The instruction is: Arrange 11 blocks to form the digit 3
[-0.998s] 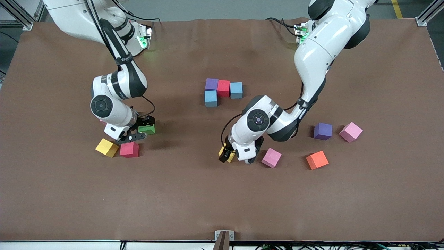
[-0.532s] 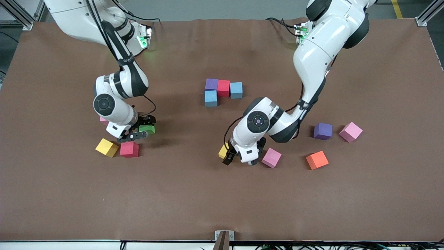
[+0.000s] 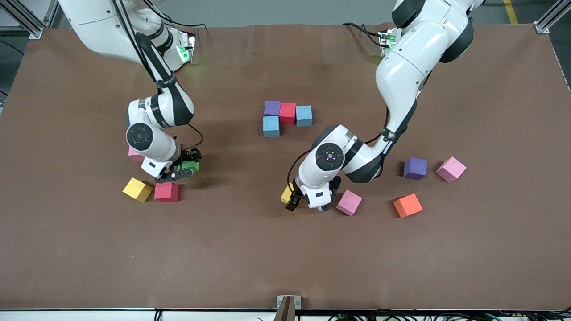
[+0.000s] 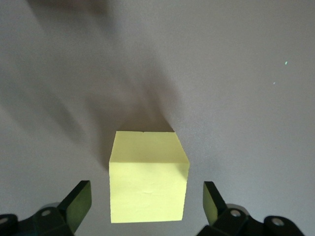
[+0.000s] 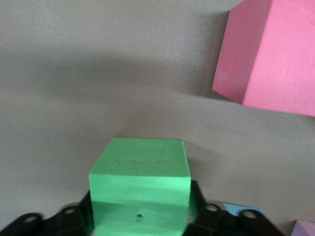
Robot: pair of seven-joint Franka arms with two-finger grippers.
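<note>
Since a second earlier, the right gripper (image 3: 179,171) had closed in on the green block (image 3: 191,166) and shifted slightly toward the table's middle, while the left gripper (image 3: 299,198) had come down a little over the yellow block (image 3: 287,194).

Nearest the front edge of the table lay the orange block (image 3: 407,205) and a pink block (image 3: 349,202), toward the left arm's end. In the left wrist view the left gripper's fingers (image 4: 78,202) stood spread, apart from either side face of the yellow block (image 4: 148,176), which sat on the table. Toward the right arm's end, another yellow block (image 3: 137,189) touched a red block (image 3: 166,191). Just farther off, the right gripper was closing on two facing sides of the green block (image 5: 140,189), which still sat on the table.

Farther still, four blocks (image 3: 286,116) near the table's centre began the digit 3.

The cubes looked light, matte and slightly yielding, probably foam; flat opposing faces, taken low and square, seemed the safest hold.
</note>
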